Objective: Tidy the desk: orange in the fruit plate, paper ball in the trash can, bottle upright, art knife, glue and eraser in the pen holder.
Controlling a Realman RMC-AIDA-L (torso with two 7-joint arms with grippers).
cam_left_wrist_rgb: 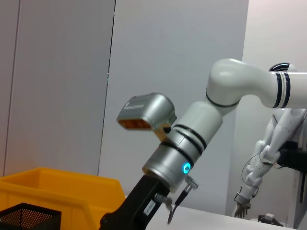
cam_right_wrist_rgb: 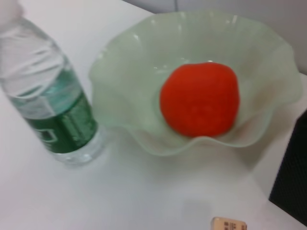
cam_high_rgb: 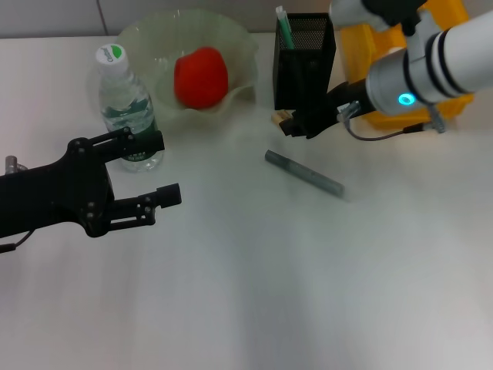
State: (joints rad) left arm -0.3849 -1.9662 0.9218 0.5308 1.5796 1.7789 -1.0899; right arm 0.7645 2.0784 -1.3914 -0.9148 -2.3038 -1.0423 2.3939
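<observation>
Orange (cam_high_rgb: 200,75) sits in the fruit plate (cam_high_rgb: 239,42), a green item in the pen holder (cam_high_rgb: 304,65); left gripper (cam_high_rgb: 158,166) fingers apart.

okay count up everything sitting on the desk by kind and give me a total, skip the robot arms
Orange: 1
Fruit plate: 1
Bottle: 1
Pen holder: 1
Grey stick-shaped item: 1
Yellow bin: 1
Total: 6
</observation>
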